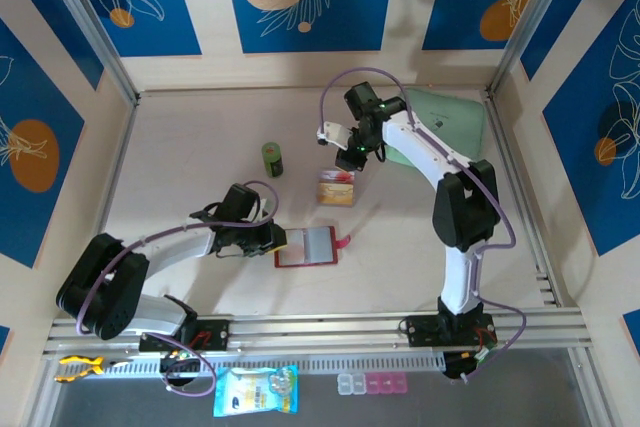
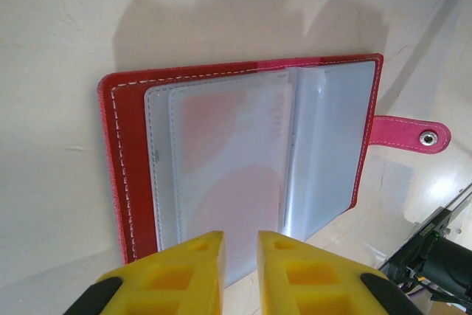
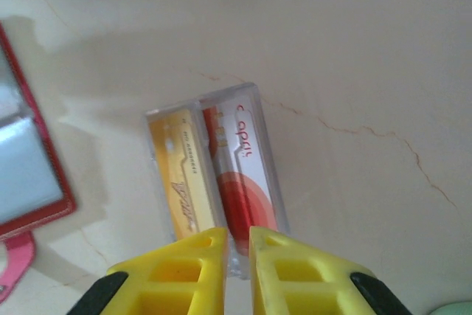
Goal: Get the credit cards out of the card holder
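Red, flat card holder (image 1: 312, 245) with greyish clear sleeves lying open on pale table (image 1: 190, 137). Tan-and-red stack of thin credit cards (image 1: 336, 188) out, near it but apart. Barely parted, right fingers (image 3: 184, 271) well above the stack's end, clamping nothing. Nearly together at the holder's edge, left fingers (image 2: 184, 274): pinching or only pressing, cannot tell. Possible trouble: dragging the holder askew on lifting away, should a pad catch it. Red-and-white card showing through a sleeve from left wrist, too small to judge from above.

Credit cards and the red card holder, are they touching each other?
Apart. The top external view shows bare table between the credit cards and the card holder.
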Tool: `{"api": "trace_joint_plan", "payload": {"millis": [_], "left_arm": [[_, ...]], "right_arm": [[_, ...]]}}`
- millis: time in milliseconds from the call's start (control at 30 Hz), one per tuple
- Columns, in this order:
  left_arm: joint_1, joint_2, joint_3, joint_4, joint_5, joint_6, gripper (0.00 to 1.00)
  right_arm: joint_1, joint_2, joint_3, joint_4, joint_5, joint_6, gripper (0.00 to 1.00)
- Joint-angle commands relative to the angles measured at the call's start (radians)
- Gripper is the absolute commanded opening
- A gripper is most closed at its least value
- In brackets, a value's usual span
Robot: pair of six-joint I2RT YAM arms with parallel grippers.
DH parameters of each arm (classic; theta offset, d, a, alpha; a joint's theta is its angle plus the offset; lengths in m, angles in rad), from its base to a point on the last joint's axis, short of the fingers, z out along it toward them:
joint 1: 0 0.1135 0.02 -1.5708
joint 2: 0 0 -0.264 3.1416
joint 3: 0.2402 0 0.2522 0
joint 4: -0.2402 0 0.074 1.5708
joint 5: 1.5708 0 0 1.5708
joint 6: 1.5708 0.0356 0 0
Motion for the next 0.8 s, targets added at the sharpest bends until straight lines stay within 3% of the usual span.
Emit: {"api": "trace_joint_plan", "payload": {"millis": [0,167,533,767], "left_arm": [[-0.005,-0.006,0.018,-0.03,-0.016,0.023,0.18],[-0.005,-0.011,0.018,-0.041,-0.028,0.033,0.17],[0.0,-0.017,0.014,-0.079,-0.061,0.063,0.11],[0.004,-0.013,0.001,-0.096,-0.074,0.077,0.06]], "right_arm": [[0.033,-0.089,-0.059,0.049,-0.078,0.142,0.16],[0.079,-0.184,-0.205,0.17,-0.089,0.369,0.15],[0.201,-0.357,-0.535,0.424,-0.013,1.02,0.05],[0.281,-0.364,-0.594,0.434,0.007,1.238,0.0]]}}
